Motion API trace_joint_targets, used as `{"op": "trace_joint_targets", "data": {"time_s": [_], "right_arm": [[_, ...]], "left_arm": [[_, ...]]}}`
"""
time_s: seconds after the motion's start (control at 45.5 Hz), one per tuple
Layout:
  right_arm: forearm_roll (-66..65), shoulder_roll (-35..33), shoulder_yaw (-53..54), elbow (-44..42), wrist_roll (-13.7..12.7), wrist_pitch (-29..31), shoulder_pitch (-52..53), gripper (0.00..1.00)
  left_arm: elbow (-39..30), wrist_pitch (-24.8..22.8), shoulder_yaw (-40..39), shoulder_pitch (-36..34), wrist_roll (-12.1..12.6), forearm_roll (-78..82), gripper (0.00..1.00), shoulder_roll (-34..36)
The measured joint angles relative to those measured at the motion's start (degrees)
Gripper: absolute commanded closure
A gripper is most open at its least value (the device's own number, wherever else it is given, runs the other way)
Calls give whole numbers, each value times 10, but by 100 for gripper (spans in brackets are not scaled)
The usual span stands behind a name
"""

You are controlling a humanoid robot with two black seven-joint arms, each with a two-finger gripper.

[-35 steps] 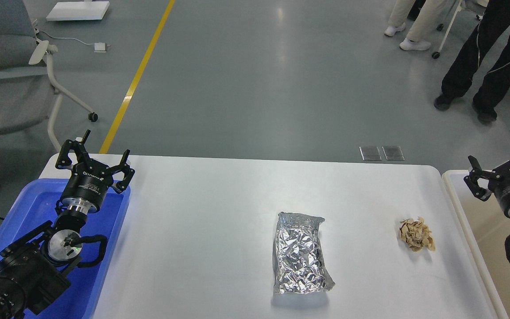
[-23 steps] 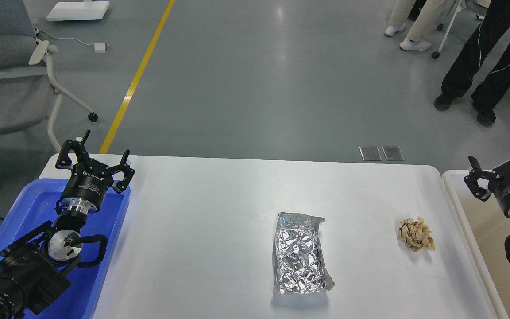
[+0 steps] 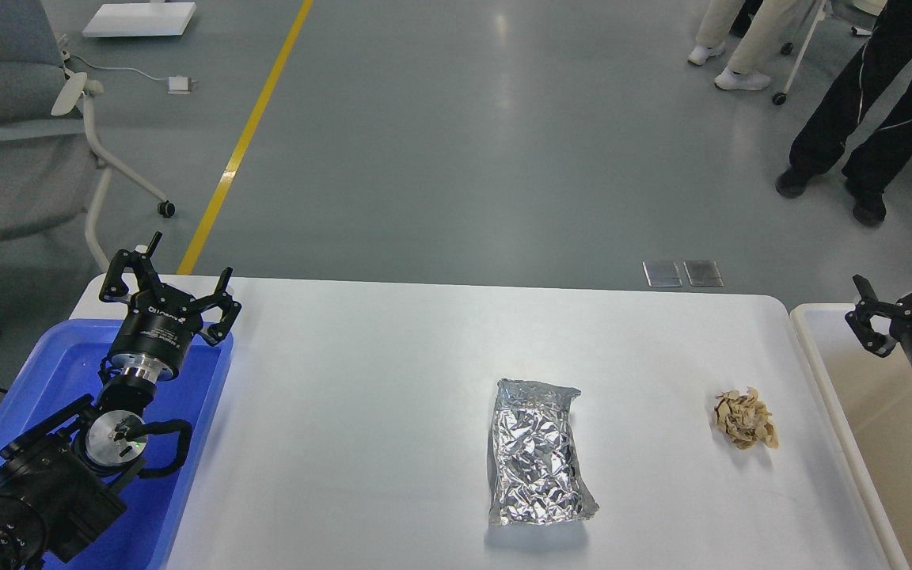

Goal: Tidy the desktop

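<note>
A: The right black two-finger gripper runs off the right edge.

B: Yes. The blue plastic tray sits half hidden under the left black arm.

The white tabletop is carrying a crinkled foil packet at lower centre and a crumpled brown paper wad lying well apart at right.
</note>
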Motion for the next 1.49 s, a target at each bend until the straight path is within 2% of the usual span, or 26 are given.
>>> {"op": "trace_joint_targets", "data": {"time_s": [0.462,1.495], "right_arm": [[0,-35,-1,1,0,14,-8,0],[1,-37,-5,5,0,40,-32,0]], "left_arm": [[0,0,0,0,0,0,0,0],[0,0,0,0,0,0,0,0]]}}
